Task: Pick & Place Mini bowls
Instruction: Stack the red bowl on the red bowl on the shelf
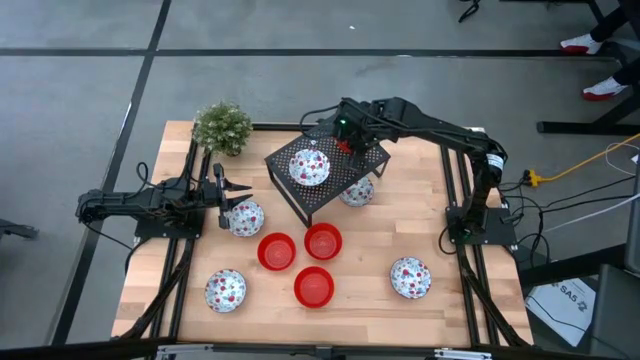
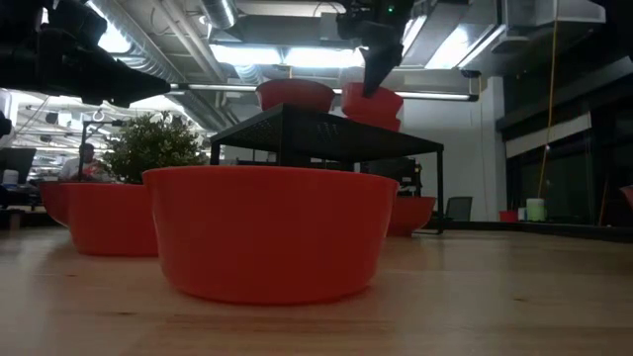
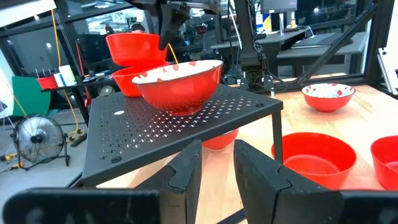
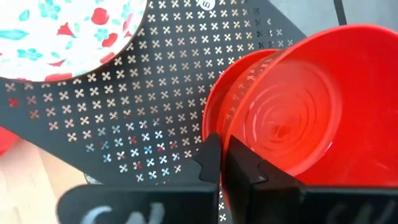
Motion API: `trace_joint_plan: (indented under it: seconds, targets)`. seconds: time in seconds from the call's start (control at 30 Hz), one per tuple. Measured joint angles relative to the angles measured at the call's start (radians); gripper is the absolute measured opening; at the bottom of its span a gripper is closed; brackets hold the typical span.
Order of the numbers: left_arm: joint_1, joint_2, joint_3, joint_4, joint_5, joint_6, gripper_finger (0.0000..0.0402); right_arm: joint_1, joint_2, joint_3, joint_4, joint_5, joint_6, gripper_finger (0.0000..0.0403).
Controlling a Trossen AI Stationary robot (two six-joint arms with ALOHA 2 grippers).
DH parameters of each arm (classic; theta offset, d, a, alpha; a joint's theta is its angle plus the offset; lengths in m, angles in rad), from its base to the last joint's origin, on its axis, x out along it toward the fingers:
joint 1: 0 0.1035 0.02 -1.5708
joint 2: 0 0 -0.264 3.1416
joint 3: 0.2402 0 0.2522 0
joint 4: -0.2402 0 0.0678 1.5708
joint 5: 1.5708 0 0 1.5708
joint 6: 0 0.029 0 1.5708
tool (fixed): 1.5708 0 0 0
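The black perforated rack [image 1: 330, 185] stands mid-table. On it sit a speckled mini bowl [image 1: 309, 166] and a plain red bowl [image 4: 214, 102]. My right gripper [image 1: 345, 143] hovers over the rack's far right corner, shut on a second red bowl [image 4: 323, 99] held just above the first. Three red bowls [image 1: 277, 251] [image 1: 323, 240] [image 1: 314, 286] and speckled bowls [image 1: 226, 290] [image 1: 410, 277] rest on the table; another speckled bowl [image 1: 357, 190] lies under the rack. My left gripper [image 1: 225, 190] is open beside a speckled bowl [image 1: 245, 217], touching nothing. My right gripper holds the upper red bowl by its rim [image 4: 225, 146], one finger [image 4: 211, 158] outside the wall and the other [image 4: 245, 171] inside. The fingers come from above, pointing down. The bowl hangs tilted over the lower red bowl [image 3: 130, 78]; whether the two touch I cannot tell.
A green bushy plant [image 1: 222, 127] stands at the table's far left corner. The rack's legs [image 3: 278, 134] leave a low gap holding one bowl. Bare wood [image 1: 370, 300] lies along the near edge between the bowls. Cables and equipment crowd the floor to the right.
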Motion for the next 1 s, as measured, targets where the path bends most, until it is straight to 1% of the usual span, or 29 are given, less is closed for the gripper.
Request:
trace_joint_plan:
  seconds: [0.2, 0.57, 0.73, 1.0]
  targets:
    - [0.000, 0.000, 0.000, 0.000, 0.000, 0.000, 0.0088, 0.000, 0.004, -0.004, 0.018, -0.010, 0.001, 0.0010]
    - [0.000, 0.000, 0.000, 0.000, 0.000, 0.000, 0.0088, 0.000, 0.006, -0.100, 0.042, -0.008, -0.009, 0.0010]
    - [0.000, 0.000, 0.000, 0.000, 0.000, 0.000, 0.0088, 0.000, 0.005, -0.110, 0.051, -0.007, -0.013, 0.0010]
    - [0.000, 0.000, 0.000, 0.000, 0.000, 0.000, 0.0088, 0.001, 0.004, -0.111, 0.046, -0.008, -0.019, 0.0030]
